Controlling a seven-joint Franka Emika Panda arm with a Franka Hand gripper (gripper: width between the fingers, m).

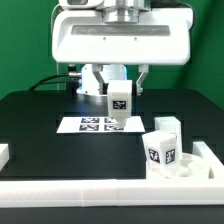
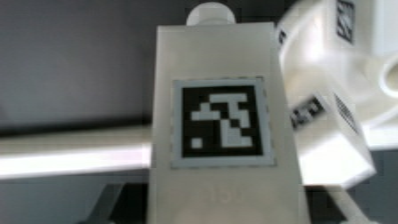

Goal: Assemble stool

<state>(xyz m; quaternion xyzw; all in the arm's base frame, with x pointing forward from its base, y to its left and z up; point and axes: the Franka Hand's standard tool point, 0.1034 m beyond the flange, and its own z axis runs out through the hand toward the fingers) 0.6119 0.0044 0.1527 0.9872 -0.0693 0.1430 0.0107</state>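
Note:
My gripper (image 1: 120, 90) is shut on a white blocky stool leg (image 1: 119, 103), which hangs upright just above the table, over the marker board's near side. The leg's black-and-white tag faces the exterior camera. In the wrist view the leg (image 2: 222, 120) fills the middle, with my gripper (image 2: 228, 206) clamped on it and dark fingers (image 2: 118, 206) at either side. At the exterior view's lower right, another leg (image 1: 163, 140) stands upright by the low white seat (image 1: 182, 168), tags showing. These parts (image 2: 334, 75) appear blurred behind the held leg in the wrist view.
The marker board (image 1: 88, 124) lies flat on the black table under the held leg. A long white rail (image 1: 90, 195) runs along the front, another (image 1: 214, 158) is at the right, and a short white piece (image 1: 4, 154) sits at the left edge. The robot base (image 1: 95, 78) stands behind.

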